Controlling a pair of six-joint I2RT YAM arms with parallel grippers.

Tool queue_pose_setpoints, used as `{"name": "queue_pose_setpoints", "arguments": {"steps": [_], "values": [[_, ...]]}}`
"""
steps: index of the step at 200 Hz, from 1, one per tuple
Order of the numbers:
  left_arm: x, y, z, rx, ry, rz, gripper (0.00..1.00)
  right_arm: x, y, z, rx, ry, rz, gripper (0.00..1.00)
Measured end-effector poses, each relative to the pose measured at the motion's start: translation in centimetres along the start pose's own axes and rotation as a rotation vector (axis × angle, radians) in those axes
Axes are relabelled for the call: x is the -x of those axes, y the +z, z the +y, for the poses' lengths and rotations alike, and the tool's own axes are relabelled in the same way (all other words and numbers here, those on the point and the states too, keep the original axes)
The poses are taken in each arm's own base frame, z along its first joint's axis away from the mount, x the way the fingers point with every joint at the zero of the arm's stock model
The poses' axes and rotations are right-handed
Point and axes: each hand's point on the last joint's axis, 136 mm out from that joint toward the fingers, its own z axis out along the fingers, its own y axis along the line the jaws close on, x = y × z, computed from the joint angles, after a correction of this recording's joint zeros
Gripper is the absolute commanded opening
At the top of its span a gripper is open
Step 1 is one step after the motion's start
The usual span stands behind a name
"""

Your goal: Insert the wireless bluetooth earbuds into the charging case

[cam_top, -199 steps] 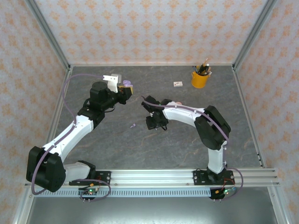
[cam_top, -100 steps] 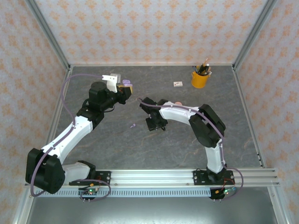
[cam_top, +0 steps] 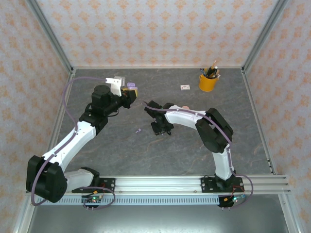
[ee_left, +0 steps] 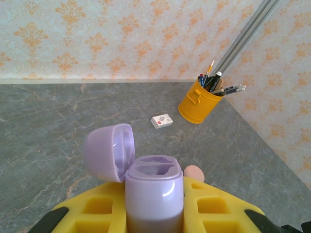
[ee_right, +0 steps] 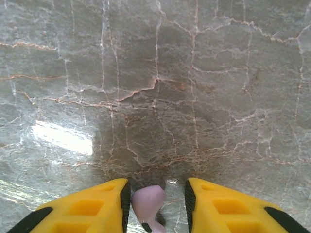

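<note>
Top and wrist views. My left hand is clamped on the lilac charging case, held upright off the table at its far left; the lid stands hinged open to the left in the wrist view, and the two wells face up. My right hand is low over the table's middle with its fingers apart, straddling a pale pink earbud that lies on the table. The earbud's long axis runs roughly along the fingers, rounded end away from the lens and dark tip toward it. A lilac earbud lies just left of that hand, too small for me to read its heading. A yellow cup and a small white box sit far right.
</note>
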Motion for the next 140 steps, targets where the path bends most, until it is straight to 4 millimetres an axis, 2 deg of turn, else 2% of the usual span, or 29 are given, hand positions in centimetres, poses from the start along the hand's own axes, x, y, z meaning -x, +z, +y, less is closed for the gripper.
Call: {"name": "queue_pose_setpoints", "arguments": {"steps": [19,96,140], "values": [[-0.01,0.00,0.01,0.000,0.000,0.000,0.00,-0.01,0.01,0.10,0.002,-0.001,0.000,0.29],[0.12,-0.12,-0.08,-0.001,0.001,-0.003,0.00,-0.06,0.03,0.24,0.004,-0.004,0.001,0.30],[0.06,-0.12,-0.06,0.000,0.000,-0.001,0.00,-0.11,0.07,0.25,0.008,-0.002,-0.005,0.26]]}}
